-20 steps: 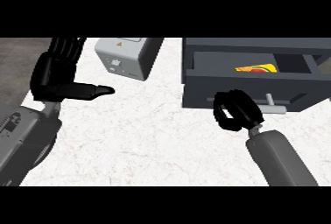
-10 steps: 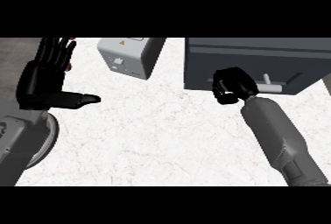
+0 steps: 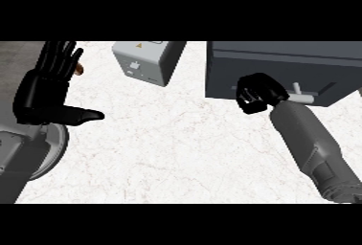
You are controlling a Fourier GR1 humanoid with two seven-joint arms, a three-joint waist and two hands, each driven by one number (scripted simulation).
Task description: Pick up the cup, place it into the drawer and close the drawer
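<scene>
Drawer point(image 3: 283, 72) shut — right hand point(image 3: 258, 93) curled, empty, against its front; left hand point(image 3: 46, 88) open, far left.

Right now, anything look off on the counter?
Nothing stands out. The drawer looks shut, right hand curled against its front beside the handle. The grey box stands upright. No cup shows.
</scene>
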